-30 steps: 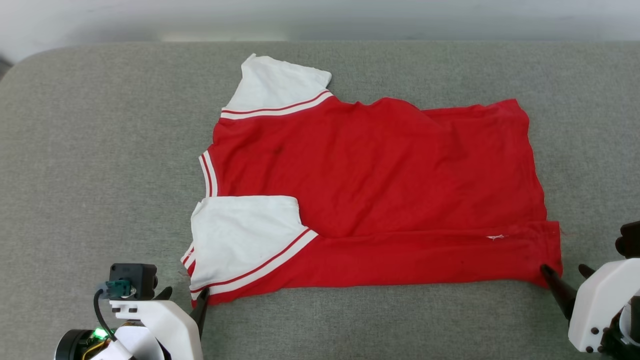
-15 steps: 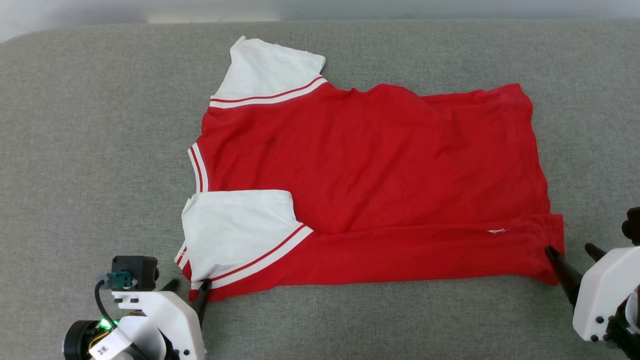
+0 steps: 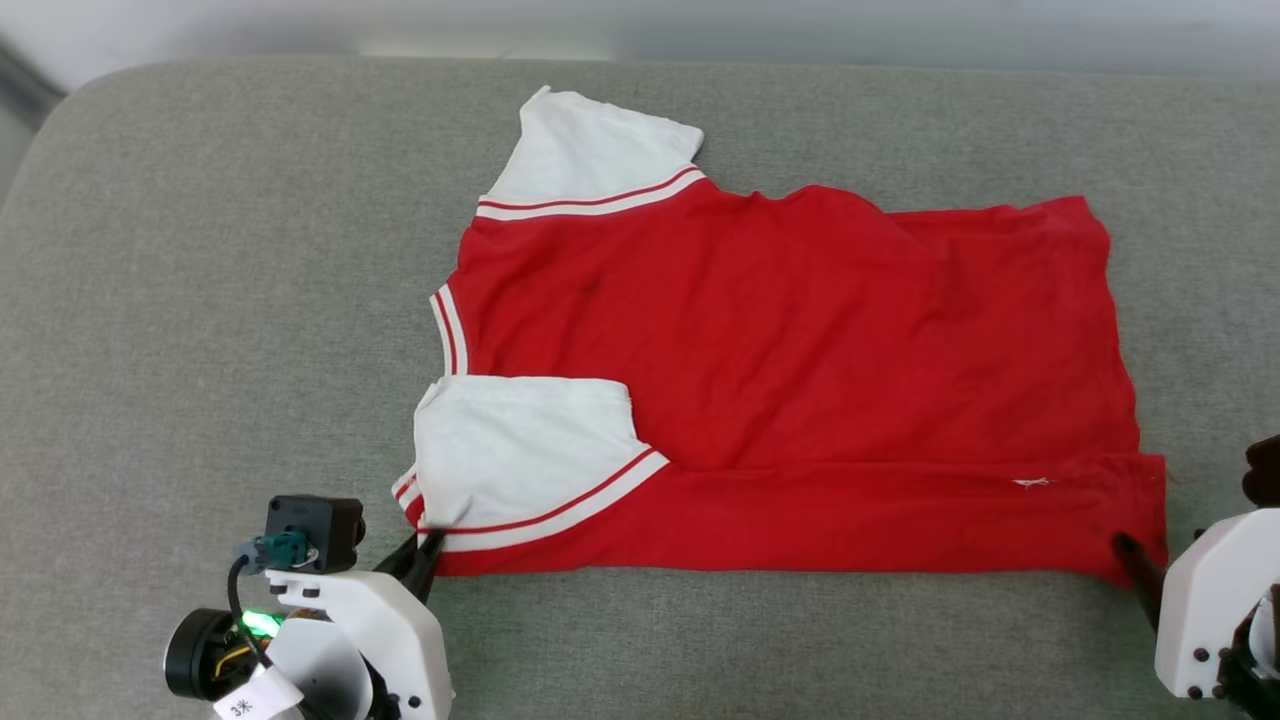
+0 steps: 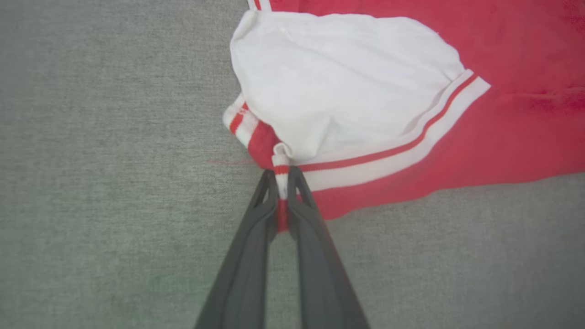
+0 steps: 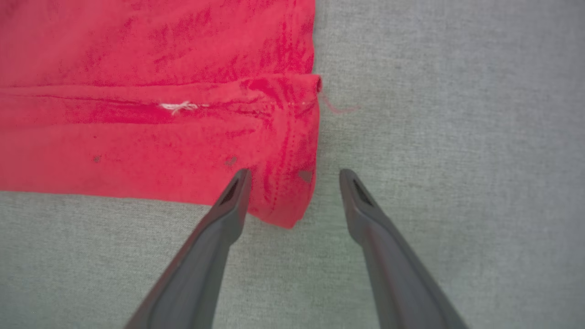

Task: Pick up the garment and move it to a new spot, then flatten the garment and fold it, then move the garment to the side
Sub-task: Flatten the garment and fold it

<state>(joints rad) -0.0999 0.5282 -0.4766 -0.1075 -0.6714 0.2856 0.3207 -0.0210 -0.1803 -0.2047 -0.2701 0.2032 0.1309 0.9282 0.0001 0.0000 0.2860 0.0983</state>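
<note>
As the left gripper [image 4: 282, 176] clamps its two dark fingers together on a pinch of red-and-white striped trim at the near left corner of the garment [image 3: 780, 380], the red shirt lies spread across the middle of a grey cloth-covered surface [image 3: 200, 300], collar end to the left and hem to the right; just beyond the pinched trim, the near white sleeve [image 3: 520, 450] lies folded inward over the red body, with a striped band running diagonally where white meets red; the striped neckband [image 3: 447, 330] shows at the left edge between the two sleeves; the far white sleeve [image 3: 600, 150] juts out flat toward the back of the surface; further right, the red body lies mostly flat with shallow wrinkles, and a long band along its near edge is folded up over the rest, the crease running the shirt's length; a small white thread [image 3: 1030, 482] sits on that crease near the hem; at the right, the right gripper [image 5: 295, 176] holds its fingers well apart astride the near hem corner, one tip over the red cloth and the other over bare grey fabric just beside it; whether either tip touches down cannot be told.
</note>
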